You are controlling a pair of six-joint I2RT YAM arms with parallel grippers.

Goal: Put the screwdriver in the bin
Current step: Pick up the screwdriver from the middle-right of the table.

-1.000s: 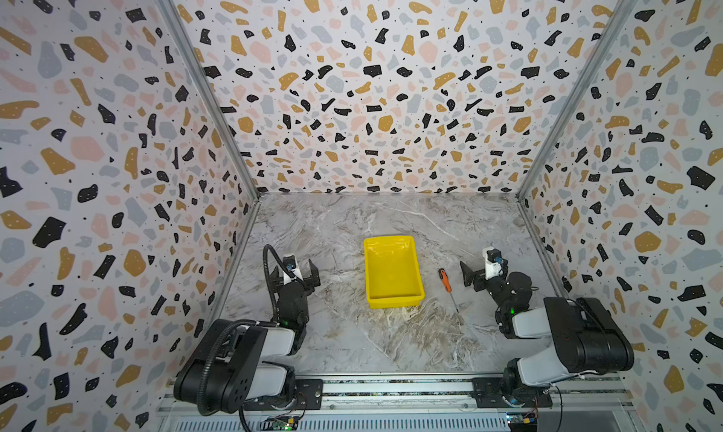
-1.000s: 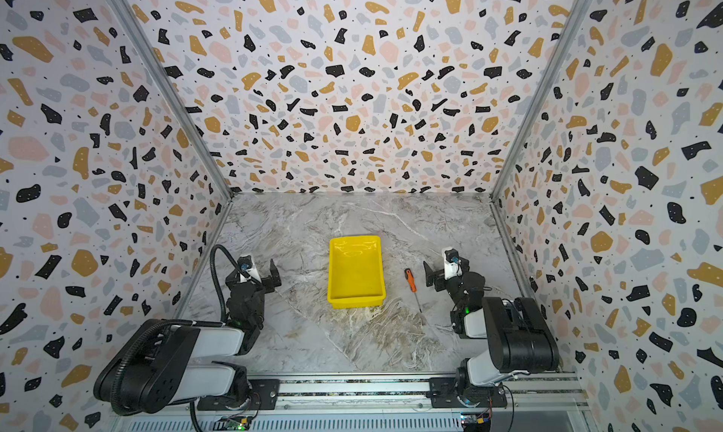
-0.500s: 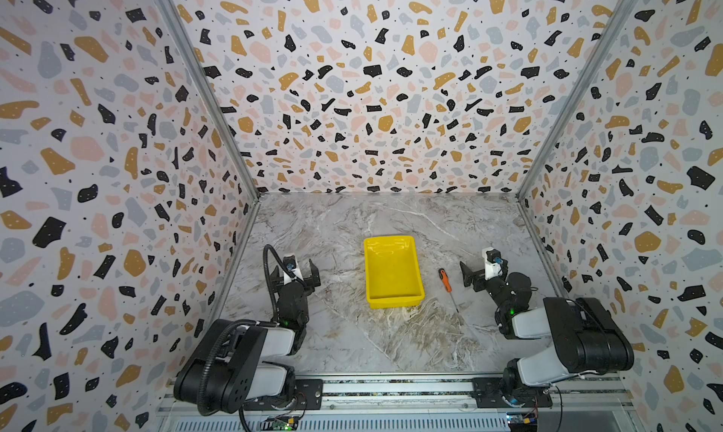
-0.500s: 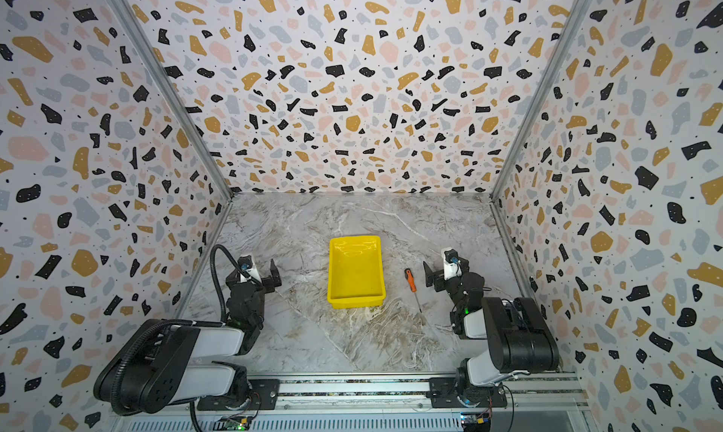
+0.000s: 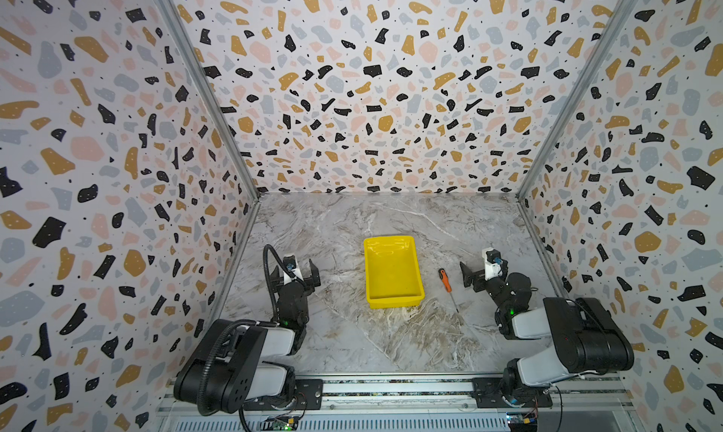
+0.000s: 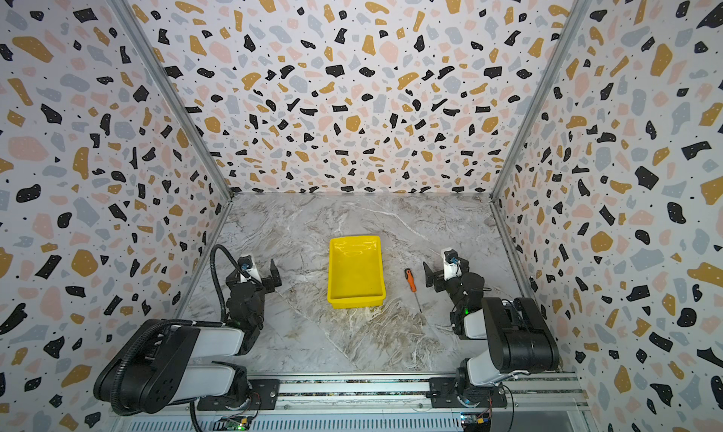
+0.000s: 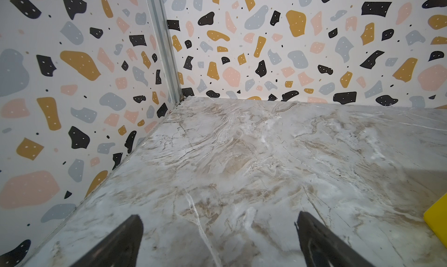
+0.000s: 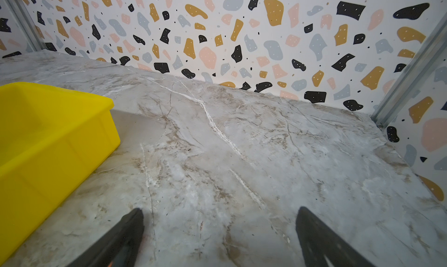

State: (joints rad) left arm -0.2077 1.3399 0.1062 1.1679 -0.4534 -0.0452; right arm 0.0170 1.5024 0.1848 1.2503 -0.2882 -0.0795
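Step in hand: the reach, not yet begun; nothing is held.

- Screwdriver lies flat on the table, lower centre-right in both top views. It sits between the bin and the right claw, touching neither. Handle points toward the back wall, shaft toward the rail.
- Bin holds nothing, lower centre of frame.
- Right claw: jaws spread wide, empty, just beside the handle.
- Left claw: wide open too, empty, well apart from the bin on its other side.

Next move, my reading: the right claw is nearest. It should shift over the orange handle, set its jaws across it, drop and close there, since the shaft looks too thin to grip.

Hard to make out:
- Shaft nearly lost among the table's pale veins; tip type unreadable.
- Right wrist view shows no clear screwdriver, and the bin is cut off at left.
- Left wrist view catches only a yellow corner at the right edge.
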